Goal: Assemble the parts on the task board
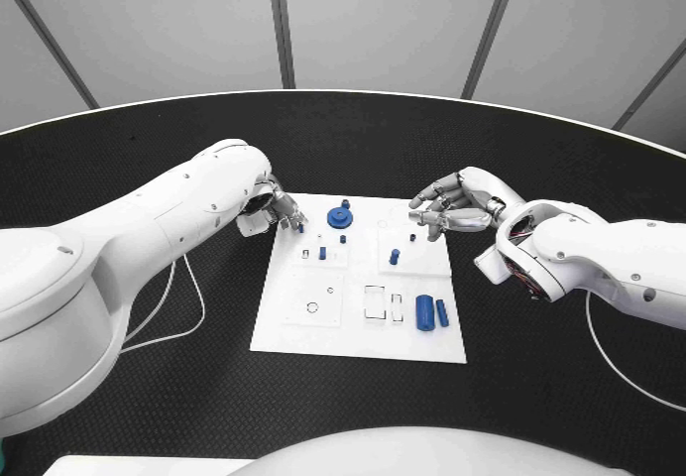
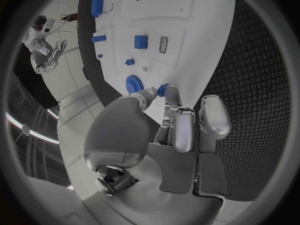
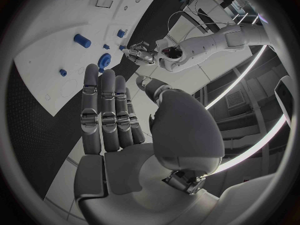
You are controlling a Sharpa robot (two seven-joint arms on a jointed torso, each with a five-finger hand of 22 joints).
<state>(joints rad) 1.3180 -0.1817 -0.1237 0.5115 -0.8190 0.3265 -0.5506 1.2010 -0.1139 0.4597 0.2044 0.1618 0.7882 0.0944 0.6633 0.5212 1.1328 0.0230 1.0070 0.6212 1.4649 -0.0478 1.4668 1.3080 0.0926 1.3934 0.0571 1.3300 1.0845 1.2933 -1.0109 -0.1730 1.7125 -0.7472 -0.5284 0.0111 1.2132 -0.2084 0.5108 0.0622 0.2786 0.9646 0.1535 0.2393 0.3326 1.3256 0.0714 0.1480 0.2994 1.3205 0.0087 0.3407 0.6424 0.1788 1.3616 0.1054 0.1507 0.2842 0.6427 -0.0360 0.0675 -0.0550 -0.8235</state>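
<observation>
**A:** Where do I stand with the task board?

**B:** It lies flat in the middle of the bench, long side running away from me. My left hand is at its far left corner, and from the left wrist view the fingertips are at a small blue peg just beside the blue gear. I read that as a pinch not yet closed, the other fingers curled in toward the palm.

**A:** And the right hand?

**B:** It hovers off the far right edge of the board, fingers apart and loosely curved, nothing in it. The right wrist view shows the palm bare and the fingers stretched out toward the board.

**A:** Which way does the peg need to go?

**B:** I judge it goes down into a seat near the gear, so the left hand is the one placed for it; the right hand is well apart from that corner. The peg's axis looks roughly upright, though it is too small to be sure.

**A:** What else is left?

**B:** A blue cylinder lies on its side near the board's near right, long axis running toward and away from me, nearer the right hand.
</observation>
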